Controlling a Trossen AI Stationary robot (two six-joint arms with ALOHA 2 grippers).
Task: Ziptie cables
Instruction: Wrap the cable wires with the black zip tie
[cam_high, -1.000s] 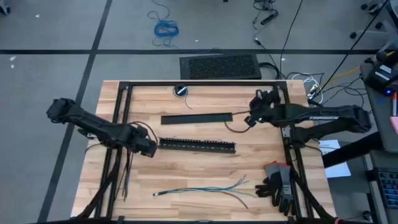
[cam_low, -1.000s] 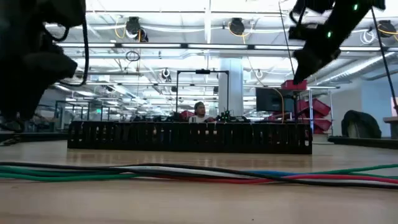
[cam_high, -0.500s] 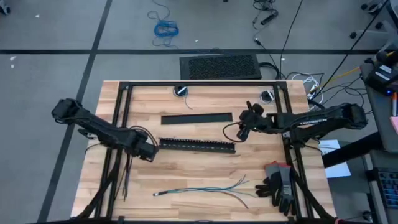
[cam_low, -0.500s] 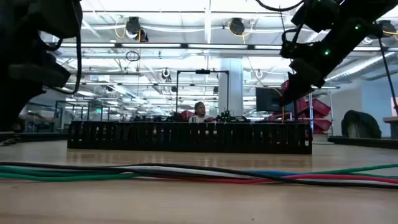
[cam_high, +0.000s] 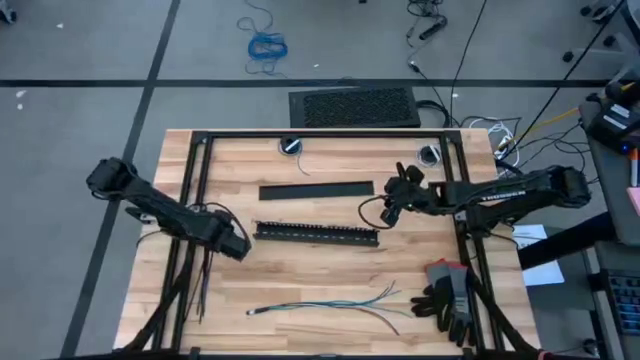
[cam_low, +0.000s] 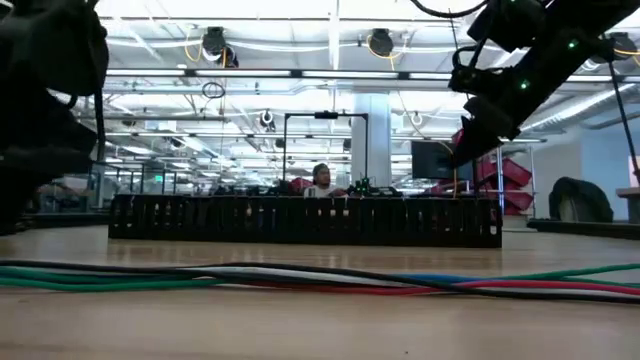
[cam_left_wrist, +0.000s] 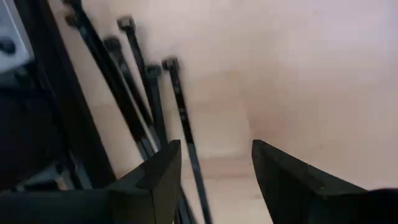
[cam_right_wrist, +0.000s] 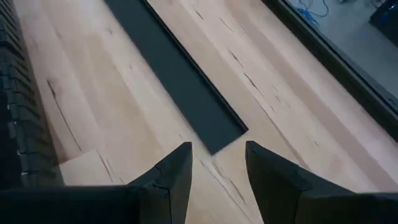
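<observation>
The cables (cam_high: 330, 303), thin blue, green and pale wires, lie flat near the table's front edge and run across the foreground of the low view (cam_low: 320, 278). Several black zipties (cam_left_wrist: 149, 93) lie flat on the wood beside the left frame rail (cam_high: 204, 285). My left gripper (cam_high: 240, 246) hovers open just above them (cam_left_wrist: 214, 149), at the left end of the slotted bar (cam_high: 318, 234). My right gripper (cam_high: 388, 212) stands open above the table (cam_right_wrist: 217, 149), off the right end of the flat black bar (cam_right_wrist: 180, 81).
The slotted bar (cam_low: 305, 220) lies across the table's middle, with the flat black bar (cam_high: 316, 190) behind it. Dark gloves (cam_high: 450, 297) lie at the near right. A black frame (cam_high: 320, 136) borders the tabletop. Bare wood lies between the slotted bar and the cables.
My right gripper has come down and moved toward the table's left and near side, from beside the flat bar's right end to just off it. My left gripper has edged slightly toward the near edge, over the zipties. Nothing on the table has moved.
</observation>
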